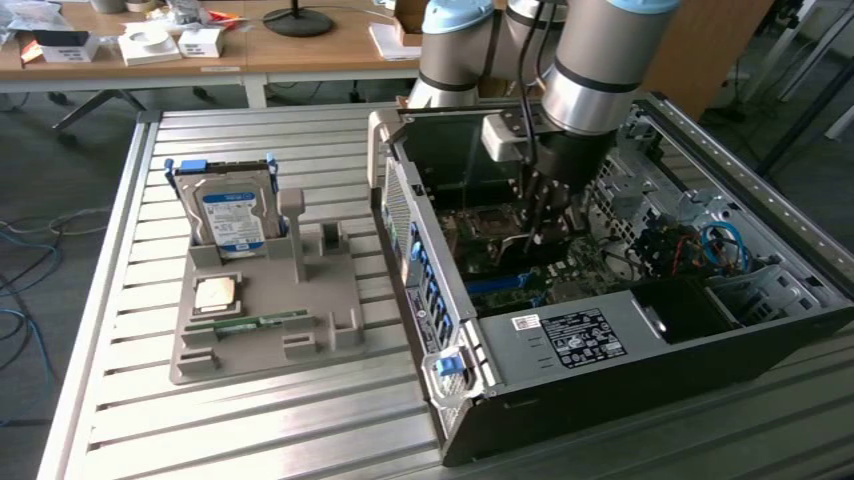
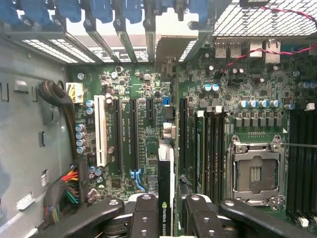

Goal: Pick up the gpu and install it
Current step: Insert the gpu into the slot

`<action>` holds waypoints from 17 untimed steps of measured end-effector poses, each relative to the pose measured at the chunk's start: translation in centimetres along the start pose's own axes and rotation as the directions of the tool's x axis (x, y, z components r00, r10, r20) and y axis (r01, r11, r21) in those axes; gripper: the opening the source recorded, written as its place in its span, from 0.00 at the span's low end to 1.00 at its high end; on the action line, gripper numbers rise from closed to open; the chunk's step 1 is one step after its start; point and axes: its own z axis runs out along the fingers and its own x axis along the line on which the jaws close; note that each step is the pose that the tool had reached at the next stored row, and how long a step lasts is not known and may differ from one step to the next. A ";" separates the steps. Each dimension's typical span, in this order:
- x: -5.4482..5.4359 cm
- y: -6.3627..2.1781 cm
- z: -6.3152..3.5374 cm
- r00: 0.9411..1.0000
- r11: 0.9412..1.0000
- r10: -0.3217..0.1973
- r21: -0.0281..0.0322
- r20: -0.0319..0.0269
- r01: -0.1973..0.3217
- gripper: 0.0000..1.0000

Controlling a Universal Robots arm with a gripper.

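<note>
**Picked up and carried into the case, not yet shown seated**

Reaching down into the open computer case (image 1: 561,400) on the slatted metal table (image 1: 267,430), with the gripper (image 1: 545,215) low over the board inside. Clenched on the gpu (image 2: 165,203). From the wrist, pinches the thin dark card edge-on between the black fingers (image 2: 146,215), one on each face, the green-logo label on its upper edge turned toward the camera.

Holds the card upright over the motherboard (image 2: 129,84). Keeps its length parallel to the long black expansion slots (image 2: 134,134), with the far end toward the case's rear wall of blue latches (image 2: 101,10). Sits beside the empty processor socket (image 2: 255,171) and close to the slot line nearest the memory banks.

Judged from this, done so far: the pick-up and the carry into the case. Well apart from the grey fixture tray (image 1: 254,330) on the exterior view's left, which carries the hard drive (image 1: 230,220), a flat processor chip (image 1: 218,293) and the green memory stick (image 1: 247,322).

Cannot tell whether the card's lower edge is touching a slot, hanging just above one, or partly pressed in, since its own body hides that edge. Left, on this reading: seating the connector fully home, bringing the bracket end against the rear wall, and letting go.
</note>
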 end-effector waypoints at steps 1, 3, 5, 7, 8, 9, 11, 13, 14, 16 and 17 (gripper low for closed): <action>0.0 0.06 0.00 1.000 1.000 0.000 0.000 0.000 0.000 0.26; 0.0 0.15 0.00 1.000 1.000 0.000 0.000 0.000 0.000 0.26; 0.0 0.16 0.00 1.000 1.000 0.000 0.000 0.000 0.000 0.26; 0.2 0.16 -0.01 1.000 1.000 0.000 0.000 0.000 0.000 0.26; 0.2 0.16 -0.01 1.000 1.000 0.000 0.000 0.000 0.000 0.26; 0.2 0.16 0.00 1.000 1.000 0.000 0.000 0.000 0.000 0.26; 0.2 0.20 -0.01 1.000 1.000 0.000 0.000 0.000 0.000 0.26; 0.2 0.36 -0.01 1.000 1.000 0.000 0.000 0.000 0.000 0.26; 0.2 0.45 -0.01 1.000 1.000 0.000 0.000 0.000 0.000 0.26; 0.2 0.48 -0.01 1.000 1.000 0.000 0.000 0.000 0.000 0.26; 0.3 0.48 -0.01 1.000 1.000 0.000 0.000 0.000 0.000 0.26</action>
